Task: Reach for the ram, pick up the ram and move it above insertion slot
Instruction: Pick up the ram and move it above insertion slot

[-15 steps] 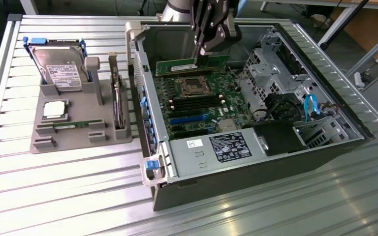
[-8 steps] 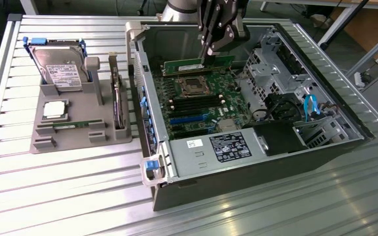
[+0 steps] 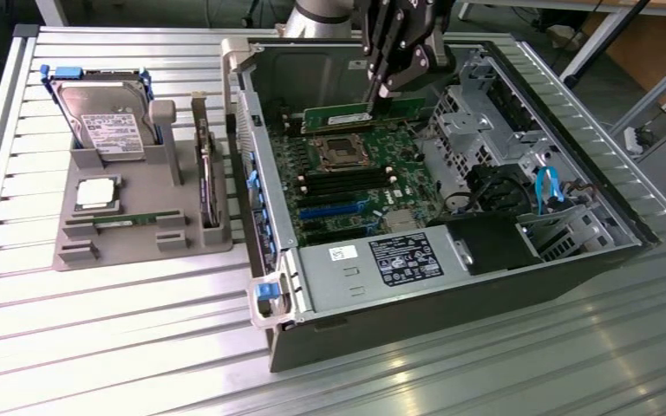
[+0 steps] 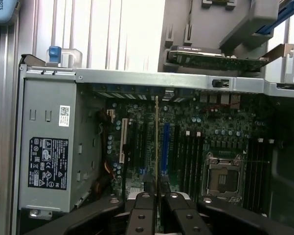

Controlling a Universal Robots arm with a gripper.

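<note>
The ram is a thin green strip held level inside the open computer case, above the far part of the motherboard. My gripper comes down from above and is shut on the strip near its middle. In the wrist view the ram shows edge-on as a thin line running out from between my fingers, over the board's long slots beside the processor socket. Which slot lies under it I cannot tell.
A grey holder on the slatted table, at the exterior view's left, carries a silver hard drive, a square processor chip and an upright card. The power supply and a drive cage crowd the case.
</note>
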